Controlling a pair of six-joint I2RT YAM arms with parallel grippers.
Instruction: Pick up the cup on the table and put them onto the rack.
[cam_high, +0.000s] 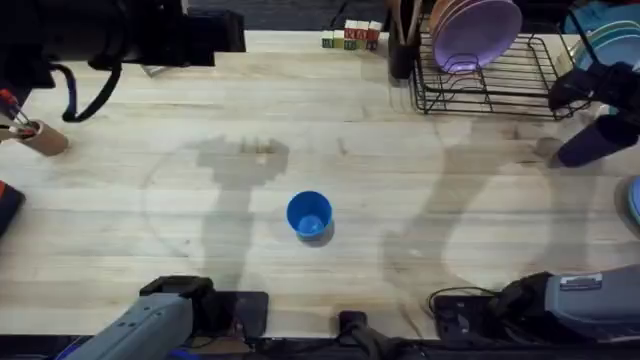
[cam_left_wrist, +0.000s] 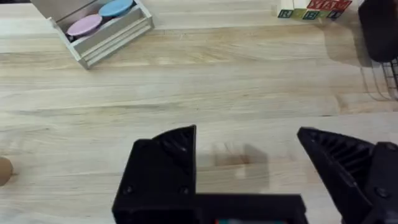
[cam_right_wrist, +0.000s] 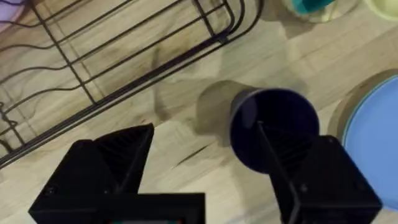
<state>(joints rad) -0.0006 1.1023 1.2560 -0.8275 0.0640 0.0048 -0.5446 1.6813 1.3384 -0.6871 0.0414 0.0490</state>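
You are working with two cups. The blue cup is standing upright at the centre of the overhead frame, well apart from the rack at the upper right. The purple cup is sitting at the right edge of that frame, just beside the rack's near corner.

Your right gripper is spread wide, with one finger dipping inside the purple cup's rim and the other outside on bare table; it is not yet pinching. Your left gripper is hanging wide over empty wood at the upper left of the overhead frame, holding nothing.

Both cups are probably light, stiff plastic with smooth walls, so they are likely slipping or tipping easily. Pinching the wall at the rim, one finger inside and one outside, looks the surest hold.

The lettered blocks at the top of the overhead frame are carrying writing, but it is too small to read
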